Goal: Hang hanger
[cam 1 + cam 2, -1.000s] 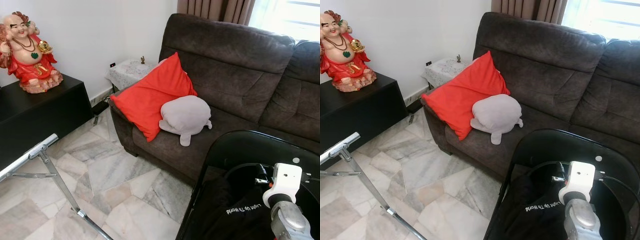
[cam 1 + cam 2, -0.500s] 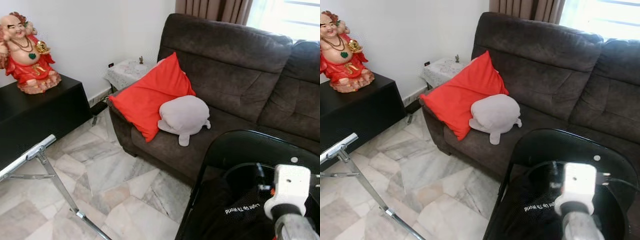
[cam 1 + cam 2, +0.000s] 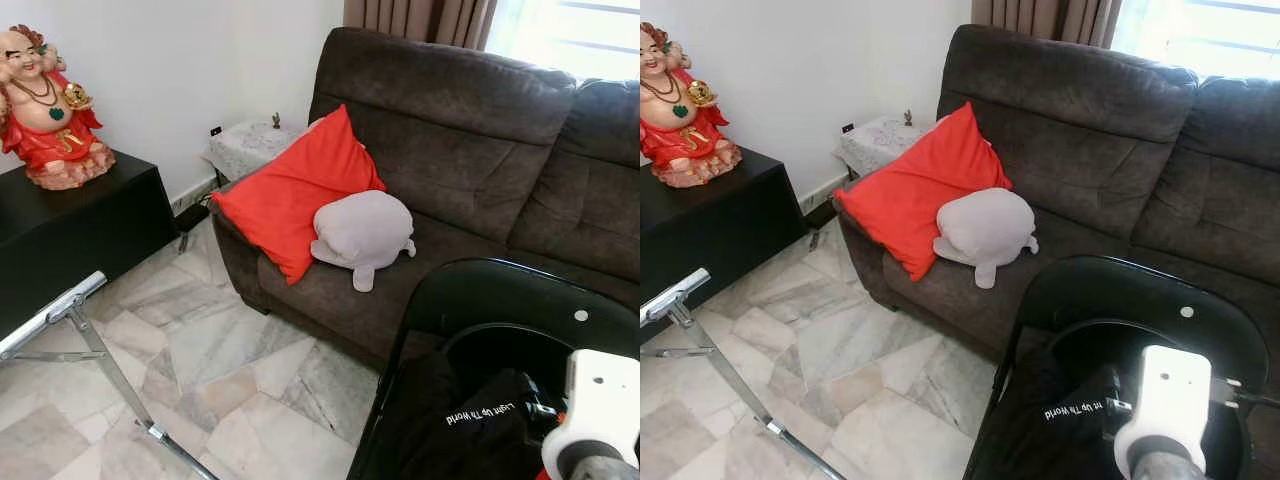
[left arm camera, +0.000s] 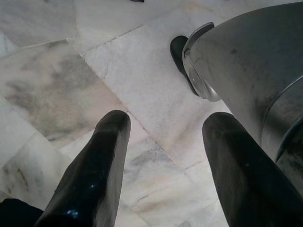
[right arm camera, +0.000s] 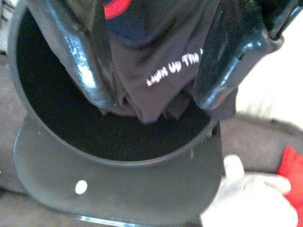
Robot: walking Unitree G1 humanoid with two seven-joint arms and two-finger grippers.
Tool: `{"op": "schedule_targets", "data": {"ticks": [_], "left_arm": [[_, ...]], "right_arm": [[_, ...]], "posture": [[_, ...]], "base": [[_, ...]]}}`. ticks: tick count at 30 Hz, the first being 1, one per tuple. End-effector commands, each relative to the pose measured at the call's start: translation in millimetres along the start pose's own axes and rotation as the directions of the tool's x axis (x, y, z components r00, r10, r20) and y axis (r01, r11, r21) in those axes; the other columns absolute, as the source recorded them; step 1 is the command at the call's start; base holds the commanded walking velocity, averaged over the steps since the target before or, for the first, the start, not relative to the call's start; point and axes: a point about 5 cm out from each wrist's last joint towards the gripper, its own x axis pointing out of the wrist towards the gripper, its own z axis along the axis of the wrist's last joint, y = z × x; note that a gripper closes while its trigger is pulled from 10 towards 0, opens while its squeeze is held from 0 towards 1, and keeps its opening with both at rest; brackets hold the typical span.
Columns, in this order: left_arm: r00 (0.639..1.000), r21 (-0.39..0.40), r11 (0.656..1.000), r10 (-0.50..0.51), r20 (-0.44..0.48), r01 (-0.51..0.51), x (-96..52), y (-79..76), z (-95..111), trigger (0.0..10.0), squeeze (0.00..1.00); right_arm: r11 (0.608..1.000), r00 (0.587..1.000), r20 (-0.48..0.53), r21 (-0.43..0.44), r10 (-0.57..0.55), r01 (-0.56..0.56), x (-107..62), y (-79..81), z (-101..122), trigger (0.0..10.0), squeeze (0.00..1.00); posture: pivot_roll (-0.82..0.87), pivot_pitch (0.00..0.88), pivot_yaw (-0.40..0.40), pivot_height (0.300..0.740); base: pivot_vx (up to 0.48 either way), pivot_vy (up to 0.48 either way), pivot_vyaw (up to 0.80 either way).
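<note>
Your right gripper (image 5: pixel 151 90) is over the black bucket on the chair (image 3: pixel 500 290), its two fingers (image 5: pixel 80 61) parted above a bunched dark garment (image 5: pixel 156 61) with white lettering; the cloth lies beyond the open fingertips, clear of them. The garment lies in the black bucket on the chair, directly under and ahead of that claw, so the right arm is plainly the nearer one. No hanger itself can be made out among the folds, so its long axis and the way its hook points are unknown to you; judge it by feel of the cloth, not by sight. Your left gripper (image 4: pixel 161 165) hangs idle over the marble floor (image 4: pixel 57 85), well away from the chair, fingers spread apart and holding nothing.
</note>
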Motion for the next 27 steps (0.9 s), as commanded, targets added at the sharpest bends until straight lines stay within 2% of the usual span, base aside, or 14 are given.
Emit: {"op": "schedule_targets", "data": {"ticks": [1, 3, 4, 5, 6, 8, 11, 17, 20, 22, 27], "left_arm": [[1.000, 0.037, 0.999, -0.011, -0.013, 0.011, 0.2, -0.5, 0, 10.0, 0.00], [1.000, 0.037, 0.999, -0.011, -0.013, 0.011, 0.2, -0.5, 0, 10.0, 0.00], [1.000, 0.043, 0.999, -0.012, -0.013, 0.013, 0.5, -1.1, 1, 10.0, 0.00], [1.000, 0.043, 0.999, -0.012, -0.013, 0.013, 0.5, -1.1, 1, 10.0, 0.00], [1.000, 0.046, 0.999, -0.010, -0.013, 0.011, 0.7, -1.6, 2, 10.0, 0.00], [1.000, 0.045, 0.999, -0.008, -0.012, 0.009, 0.9, -1.7, 2, 10.0, 0.00], [1.000, 0.015, 1.000, 0.020, -0.003, -0.020, 0.8, -0.6, 2, 10.0, 0.00], [0.999, -0.020, 0.999, 0.048, 0.002, -0.048, 0.2, 1.6, 0, 10.0, 0.00], [0.998, -0.006, 0.998, 0.063, -0.002, -0.063, -0.1, 3.0, 0, 10.0, 0.00], [0.997, 0.012, 0.997, 0.078, -0.009, -0.078, -0.6, 4.6, -2, 10.0, 0.00], [0.997, -0.024, 0.996, 0.082, -0.011, -0.082, -0.8, 4.2, -5, 10.0, 0.00]], "right_arm": [[0.999, 0.999, 0.022, -0.030, -0.031, 0.032, -3.2, -12.9, 3, 10.0, 0.00], [0.999, 0.999, 0.022, -0.030, -0.031, 0.032, -3.2, -12.9, 3, 10.0, 0.00], [0.995, 0.985, 0.143, 0.018, -0.097, 0.095, 1.9, -25.3, 11, 10.0, 0.00], [0.995, 0.985, 0.143, 0.018, -0.097, 0.095, 1.9, -25.3, 11, 10.0, 0.00], [0.991, 0.958, 0.256, 0.065, -0.131, 0.118, 9.5, -28.9, 16, 10.0, 0.00], [0.991, 0.954, 0.272, 0.058, -0.128, 0.116, 14.9, -26.8, 14, 10.0, 0.00], [0.997, 0.949, 0.310, 0.072, -0.057, 0.037, 32.6, -6.0, 14, 10.0, 0.00], [0.997, 0.963, 0.267, 0.077, -0.034, 0.014, 37.4, 5.1, 11, 10.0, 0.00], [0.997, 0.963, 0.266, 0.080, -0.036, 0.015, 37.6, 6.4, 12, 10.0, 0.00], [0.997, 0.941, 0.337, 0.074, -0.018, -0.008, 42.8, 14.1, 7, 10.0, 0.00], [0.998, 0.942, 0.336, 0.064, -0.002, -0.020, 42.4, 17.5, 5, 10.0, 0.00]], "posture": [[-0.12, 0.018, 0.026, 0.740], [-0.12, 0.018, 0.026, 0.740], [-0.13, 0.017, 0.028, 0.740], [-0.13, 0.017, 0.028, 0.740], [-0.12, 0.012, 0.030, 0.740], [-0.11, 0.006, 0.030, 0.740], [-0.08, 0.000, 0.023, 0.740], [-0.06, 0.000, 0.022, 0.740], [-0.05, 0.000, 0.022, 0.740], [-0.04, 0.000, 0.022, 0.740], [-0.03, 0.000, 0.017, 0.740]], "base": [[0.000, 0.000, 0.00], [0.000, 0.000, 0.00], [0.000, 0.000, 0.00], [0.000, 0.000, 0.00], [0.000, 0.000, 0.00], [0.000, 0.000, 0.00], [0.000, 0.000, 0.00], [0.000, 0.000, 0.00], [0.000, 0.000, 0.00], [0.000, 0.000, 0.00], [0.000, 0.000, 0.00]]}}
